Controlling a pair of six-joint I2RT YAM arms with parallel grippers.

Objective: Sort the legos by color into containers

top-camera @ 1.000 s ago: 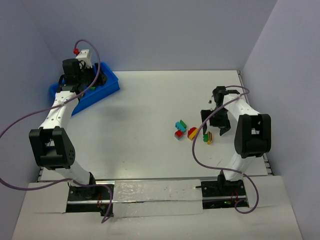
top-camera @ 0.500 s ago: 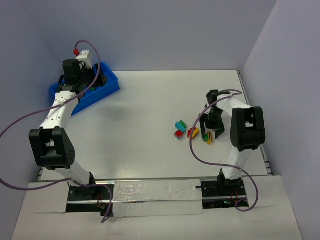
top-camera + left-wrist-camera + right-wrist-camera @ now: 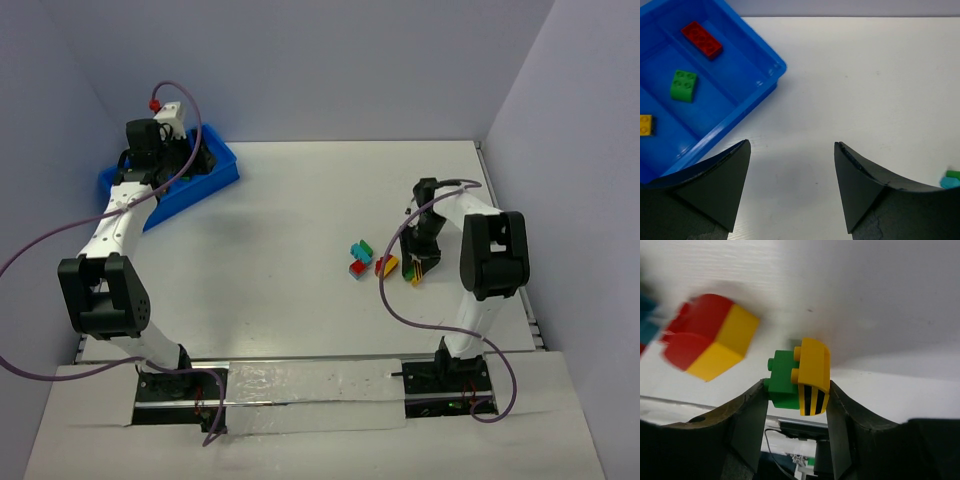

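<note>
Top view: the blue bin [image 3: 222,172] sits at upper left with the left gripper [image 3: 192,158] above it. Loose legos [image 3: 361,258] lie right of centre, the right gripper [image 3: 417,268] at their right edge.
Left wrist view: its jaws stand apart, holding nothing. The bin, upper left, holds a red brick [image 3: 701,39], a green brick [image 3: 683,85] and a yellow brick [image 3: 645,125].
Right wrist view: its fingers clamp a joined green and yellow-black pair [image 3: 800,380], lower centre; a blurred red-and-yellow block [image 3: 710,337] lies upper left

- A flat, matte white counter [image 3: 300,220] fills the middle of the scene.
- Plain pale lavender-grey walls close it in on three sides: a back wall [image 3: 320,70], a left wall [image 3: 40,130] and a right wall [image 3: 585,150].
- A shiny, wrinkled strip [image 3: 310,385] lies along the counter's near edge.
- The light is even and diffuse, and the shadows are soft.
</note>
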